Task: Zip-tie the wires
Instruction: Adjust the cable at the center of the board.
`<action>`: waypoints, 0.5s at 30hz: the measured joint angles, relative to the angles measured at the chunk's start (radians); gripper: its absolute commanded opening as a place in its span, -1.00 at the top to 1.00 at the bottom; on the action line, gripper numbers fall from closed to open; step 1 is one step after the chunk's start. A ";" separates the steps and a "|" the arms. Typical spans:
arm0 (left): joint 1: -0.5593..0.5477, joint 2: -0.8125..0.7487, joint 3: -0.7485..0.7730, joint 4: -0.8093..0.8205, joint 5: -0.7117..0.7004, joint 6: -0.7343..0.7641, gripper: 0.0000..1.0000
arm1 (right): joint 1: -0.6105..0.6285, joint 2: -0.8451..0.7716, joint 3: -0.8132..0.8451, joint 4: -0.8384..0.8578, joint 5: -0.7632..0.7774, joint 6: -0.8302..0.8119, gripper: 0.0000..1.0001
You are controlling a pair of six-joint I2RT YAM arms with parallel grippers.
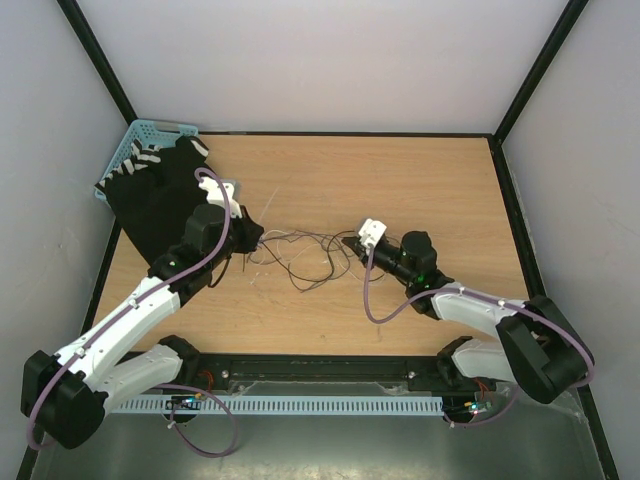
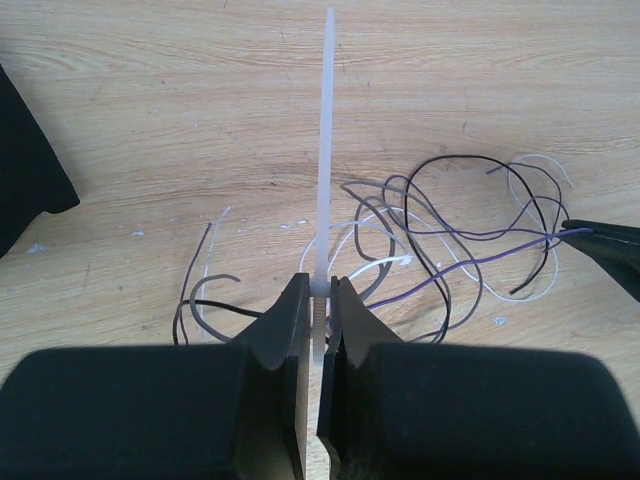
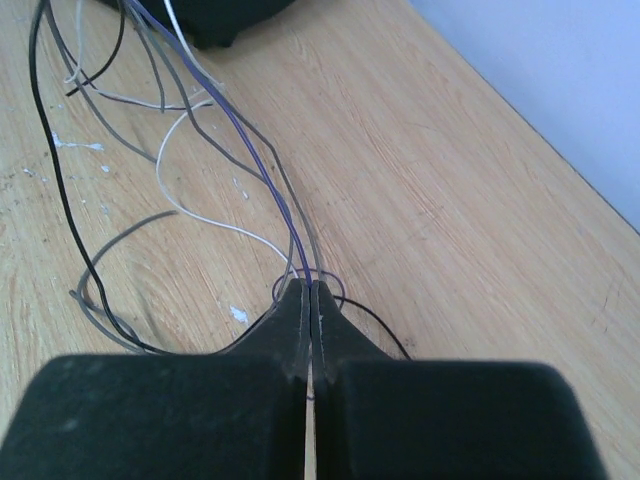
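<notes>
The wires point(image 1: 300, 255) lie in a loose tangle of thin dark, grey, white and purple strands in the middle of the table. My left gripper point(image 1: 250, 238) is at their left end, shut on a white zip tie point(image 2: 325, 150). The tie stands straight out from the left gripper point(image 2: 320, 285) and crosses the near loops of the wires point(image 2: 450, 230). My right gripper point(image 1: 352, 243) is at their right end. In its wrist view the right gripper point(image 3: 310, 288) is shut on a few wires point(image 3: 200, 120), purple and grey, at the fingertips. Its dark tip point(image 2: 600, 245) shows in the left wrist view.
A blue basket point(image 1: 140, 135) stands at the back left corner, with a black cloth point(image 1: 160, 200) spread in front of it beside the left arm. Grey walls and black frame posts close in the table. A white slotted cable duct point(image 1: 300, 405) runs along the near edge.
</notes>
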 measured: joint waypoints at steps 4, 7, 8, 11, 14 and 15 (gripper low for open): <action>0.004 0.000 0.000 -0.005 -0.003 0.000 1.00 | -0.018 -0.004 -0.017 0.003 0.011 0.025 1.00; 0.008 0.000 0.000 -0.006 -0.006 0.001 1.00 | -0.035 -0.010 -0.024 0.006 0.021 0.043 1.00; 0.009 0.000 0.000 -0.006 -0.007 0.001 1.00 | -0.042 -0.015 -0.026 0.008 0.024 0.050 1.00; 0.011 0.000 0.000 -0.007 -0.010 0.001 1.00 | -0.067 -0.032 -0.029 0.017 0.030 0.068 1.00; 0.012 0.000 0.000 -0.007 -0.011 0.001 1.00 | -0.083 -0.043 -0.029 0.025 0.030 0.079 1.00; 0.013 0.000 0.000 -0.007 -0.011 0.001 1.00 | -0.085 -0.044 -0.029 0.026 0.030 0.082 1.00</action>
